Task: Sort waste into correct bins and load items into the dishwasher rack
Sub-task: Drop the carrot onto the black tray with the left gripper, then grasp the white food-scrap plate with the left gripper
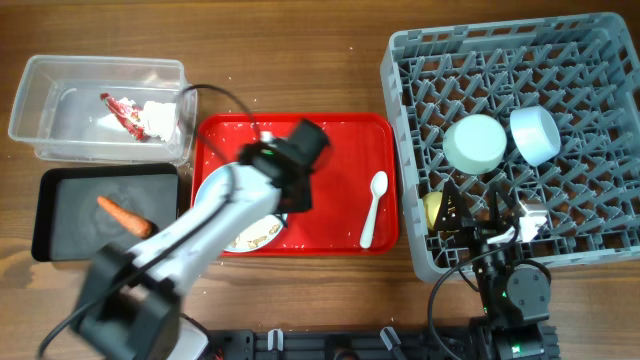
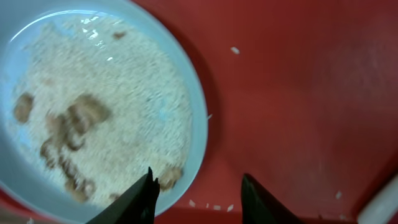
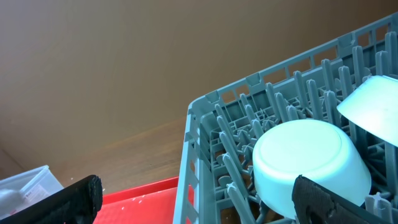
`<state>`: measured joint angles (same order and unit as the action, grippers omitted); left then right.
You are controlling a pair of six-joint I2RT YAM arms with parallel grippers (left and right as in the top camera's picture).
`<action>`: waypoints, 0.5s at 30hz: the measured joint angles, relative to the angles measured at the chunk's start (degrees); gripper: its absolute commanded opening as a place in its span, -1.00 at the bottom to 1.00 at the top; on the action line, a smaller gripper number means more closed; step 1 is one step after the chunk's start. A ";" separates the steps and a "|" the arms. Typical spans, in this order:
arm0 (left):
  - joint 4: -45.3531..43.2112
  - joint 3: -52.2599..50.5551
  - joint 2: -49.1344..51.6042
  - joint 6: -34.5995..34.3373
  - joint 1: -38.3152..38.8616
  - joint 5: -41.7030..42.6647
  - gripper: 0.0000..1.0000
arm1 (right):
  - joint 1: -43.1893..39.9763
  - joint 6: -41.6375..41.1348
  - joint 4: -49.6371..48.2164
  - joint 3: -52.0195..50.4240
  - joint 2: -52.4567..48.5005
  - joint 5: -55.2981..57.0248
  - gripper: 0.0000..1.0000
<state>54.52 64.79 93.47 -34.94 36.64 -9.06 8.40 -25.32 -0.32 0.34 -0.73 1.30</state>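
Observation:
The light-blue plate (image 1: 212,192) lies on the red serving tray and holds beige rice scraps (image 1: 258,236); the left wrist view shows both up close, plate (image 2: 196,124) and scraps (image 2: 106,112). My left gripper (image 1: 292,200) (image 2: 198,177) is open, its fingers astride the plate's rim. The white spoon (image 1: 374,208) lies on the tray's right side. The grey rack (image 1: 600,250) holds the pale-green bowl (image 1: 475,142) (image 3: 305,162), the light-blue bowl (image 1: 535,135) (image 3: 373,102) and the yellow cup (image 1: 434,208). My right gripper (image 1: 475,215) (image 3: 199,205) is open and empty over the rack's front edge.
The clear tub (image 1: 60,75) at the back left holds the red-and-white wrapper with tissue (image 1: 135,113). The black tray (image 1: 65,240) below it holds the carrot piece (image 1: 125,215). The red serving tray (image 1: 340,140) (image 2: 298,93) has stray rice grains.

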 measured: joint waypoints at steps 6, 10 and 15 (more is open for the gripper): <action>-5.40 0.00 14.05 0.96 3.39 -4.72 -0.81 | 0.00 0.00 0.00 0.00 0.00 0.02 1.00; -5.29 0.46 14.53 1.22 3.39 -6.56 -0.92 | 0.00 0.00 0.00 0.00 0.00 0.00 0.99; 7.19 7.19 14.64 1.33 3.37 -8.55 -0.92 | 0.00 0.00 0.00 0.00 0.00 0.00 0.99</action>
<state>61.71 71.99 108.12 -33.61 40.01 -17.61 8.40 -25.32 -0.32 0.34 -0.73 1.30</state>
